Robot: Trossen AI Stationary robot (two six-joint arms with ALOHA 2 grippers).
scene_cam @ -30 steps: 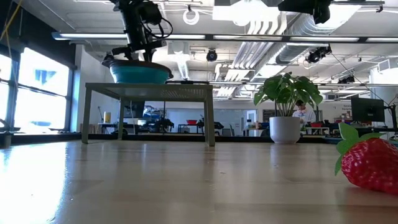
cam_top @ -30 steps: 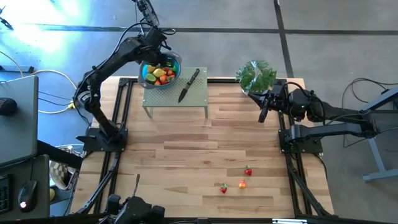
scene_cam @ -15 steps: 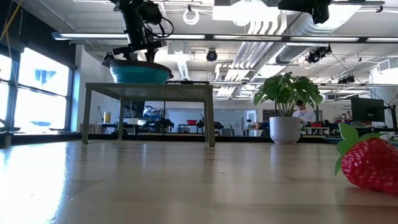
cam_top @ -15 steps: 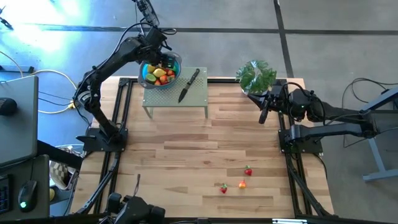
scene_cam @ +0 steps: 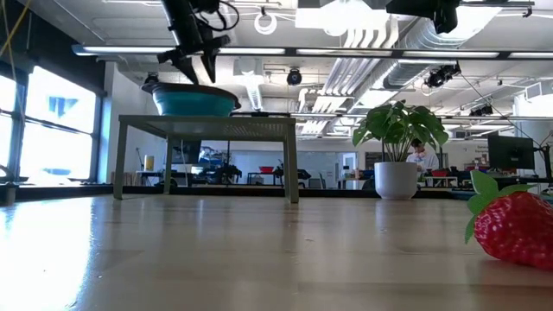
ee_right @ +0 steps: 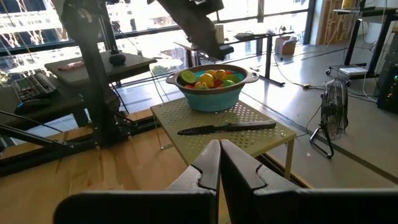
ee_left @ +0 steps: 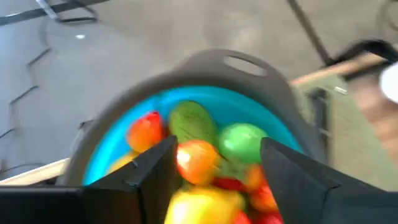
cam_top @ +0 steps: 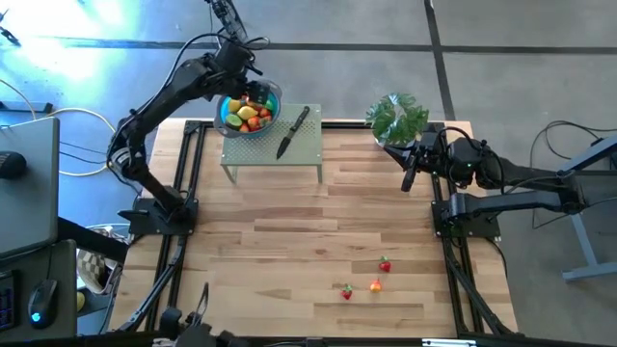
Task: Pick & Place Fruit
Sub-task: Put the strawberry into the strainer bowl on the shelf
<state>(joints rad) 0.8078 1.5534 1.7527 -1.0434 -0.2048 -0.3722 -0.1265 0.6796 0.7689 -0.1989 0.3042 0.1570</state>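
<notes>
Left pincer [cam_top: 245, 89] hangs released over the fruit [ee_left: 198, 163] heaped in the blue bowl [scene_cam: 195, 101] on the small stand; right pincer [ee_right: 218, 163] waits clenched beside the potted plant [cam_top: 396, 117]; strawberry [scene_cam: 513, 225] lies on the worktop [cam_top: 289, 222]

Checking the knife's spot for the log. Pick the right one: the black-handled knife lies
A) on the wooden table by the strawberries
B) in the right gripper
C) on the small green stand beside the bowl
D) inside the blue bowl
C: the knife lies flat on the green stand, beside the blue bowl.
</notes>
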